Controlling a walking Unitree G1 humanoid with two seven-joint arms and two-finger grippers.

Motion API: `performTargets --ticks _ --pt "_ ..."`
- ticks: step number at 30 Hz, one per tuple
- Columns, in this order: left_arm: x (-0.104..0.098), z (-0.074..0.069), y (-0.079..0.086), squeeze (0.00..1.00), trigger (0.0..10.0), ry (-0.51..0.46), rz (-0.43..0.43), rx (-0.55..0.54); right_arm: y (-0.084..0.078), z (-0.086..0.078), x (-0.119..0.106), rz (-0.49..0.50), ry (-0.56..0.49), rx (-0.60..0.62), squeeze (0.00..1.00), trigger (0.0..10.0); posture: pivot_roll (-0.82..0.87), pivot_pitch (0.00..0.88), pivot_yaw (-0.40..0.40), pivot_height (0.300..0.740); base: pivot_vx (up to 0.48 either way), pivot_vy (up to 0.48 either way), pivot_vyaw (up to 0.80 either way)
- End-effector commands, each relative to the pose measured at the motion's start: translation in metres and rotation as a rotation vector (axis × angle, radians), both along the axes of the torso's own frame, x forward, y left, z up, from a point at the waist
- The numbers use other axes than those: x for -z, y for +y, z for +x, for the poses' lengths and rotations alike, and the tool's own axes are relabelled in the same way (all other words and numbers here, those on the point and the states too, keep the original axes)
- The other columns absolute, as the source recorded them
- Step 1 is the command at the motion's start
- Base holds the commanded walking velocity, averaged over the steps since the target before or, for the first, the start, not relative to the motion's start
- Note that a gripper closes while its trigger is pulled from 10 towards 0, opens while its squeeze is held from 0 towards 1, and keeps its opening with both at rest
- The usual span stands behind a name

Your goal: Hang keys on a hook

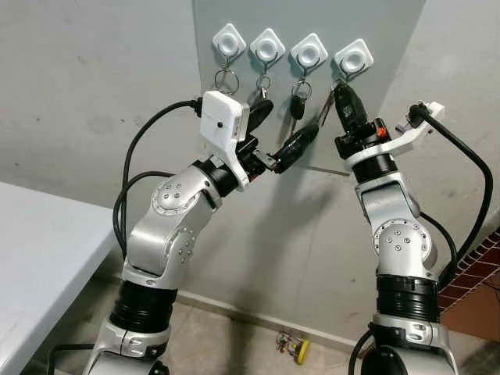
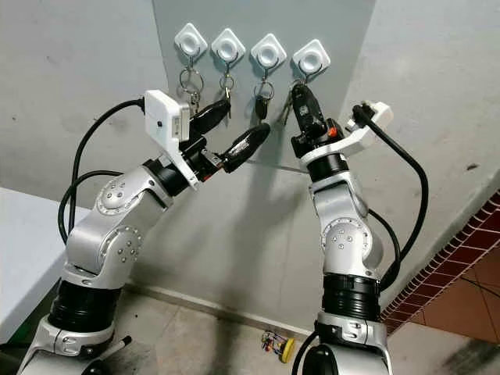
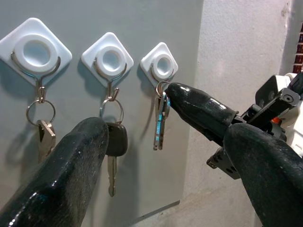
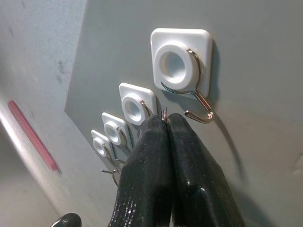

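Four white diamond hooks sit in a row on a grey wall panel (image 1: pixel 312 19). Keys hang from the three left hooks (image 1: pixel 267 47). My right gripper (image 1: pixel 339 91) is raised just under the rightmost hook (image 1: pixel 353 56) and is shut on the ring (image 4: pixel 164 112) of a key bunch (image 3: pixel 161 124). The ring sits close beside that hook's wire (image 4: pixel 199 105); I cannot tell if it is hooked on. My left gripper (image 1: pixel 293 119) is open in front of the panel, below the middle hooks, with nothing between its fingers (image 3: pixel 71 165).
A white table (image 1: pixel 39 250) stands at my lower left. A small yellow object (image 1: pixel 294 346) lies on the floor by the wall. Red tiling (image 1: pixel 478 273) is at the far right. Black cables loop from both wrists.
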State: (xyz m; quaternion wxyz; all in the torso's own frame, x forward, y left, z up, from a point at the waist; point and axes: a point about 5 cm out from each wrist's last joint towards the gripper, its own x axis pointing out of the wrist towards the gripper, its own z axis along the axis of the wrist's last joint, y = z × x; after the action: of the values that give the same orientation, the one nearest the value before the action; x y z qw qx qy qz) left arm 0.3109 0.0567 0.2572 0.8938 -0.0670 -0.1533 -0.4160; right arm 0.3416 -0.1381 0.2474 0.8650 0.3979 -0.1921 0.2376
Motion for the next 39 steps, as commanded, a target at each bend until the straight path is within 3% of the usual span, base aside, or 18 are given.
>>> performTargets --ticks 1,16,29,39 --pt "-0.006 -0.0018 0.0004 0.0 10.0 -0.019 -0.003 -0.001 -0.0009 -0.0025 -0.0031 0.018 -0.005 0.0 0.0 10.0 0.01 0.0 -0.022 0.728 0.0 0.0 0.0" --pt "-0.0059 -0.0021 0.0005 0.0 10.0 -0.018 -0.005 -0.008 -0.0018 -0.0053 -0.0015 0.028 -0.02 0.005 0.0 10.0 0.01 0.0 -0.025 0.728 0.0 0.0 0.0" --pt "-0.0054 -0.0025 0.0001 0.0 10.0 -0.018 -0.001 -0.008 -0.009 -0.003 -0.0041 0.109 -0.019 0.029 0.0 10.0 0.01 0.0 -0.026 0.728 0.0 0.0 0.0" --pt "-0.006 -0.0024 0.0007 0.0 10.0 -0.02 -0.003 -0.015 -0.0107 0.0039 0.0006 0.181 0.074 0.016 0.0 10.0 0.02 0.0 -0.029 0.728 0.0 0.0 0.0"
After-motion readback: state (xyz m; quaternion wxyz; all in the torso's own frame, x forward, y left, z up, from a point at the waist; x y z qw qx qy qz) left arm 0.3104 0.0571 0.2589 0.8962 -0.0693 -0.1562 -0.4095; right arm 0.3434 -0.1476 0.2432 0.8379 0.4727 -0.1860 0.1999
